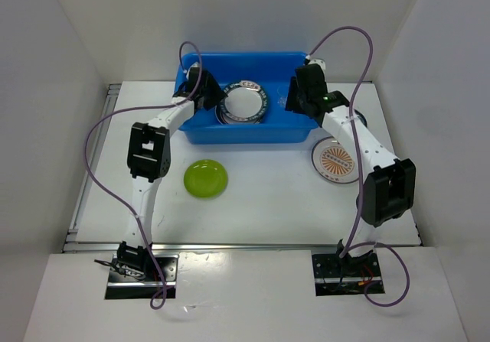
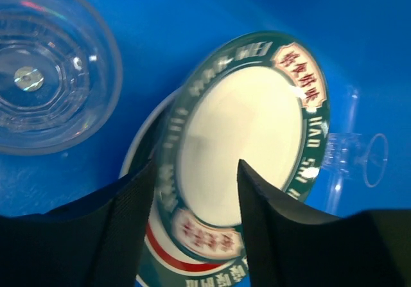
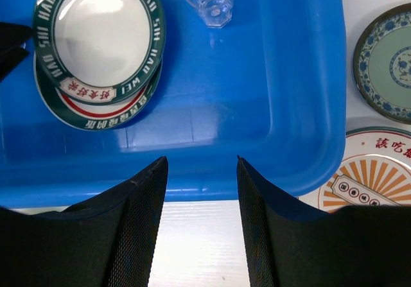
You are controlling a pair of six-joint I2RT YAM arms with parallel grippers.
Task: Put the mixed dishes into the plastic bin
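Two teal-rimmed plates (image 1: pixel 243 101) sit stacked inside the blue bin (image 1: pixel 253 134). Left gripper (image 2: pixel 196 168) above them, jaws released, empty; right gripper (image 3: pixel 201 162) released over bin's right end. Green plate (image 1: pixel 205 178) at bin's 7 o'clock, orange plate (image 1: pixel 337 162) at 4 o'clock

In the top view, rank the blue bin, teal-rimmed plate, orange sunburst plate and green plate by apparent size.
blue bin
teal-rimmed plate and orange sunburst plate: too alike to rank, the orange partly behind the right arm
green plate, slightly smaller
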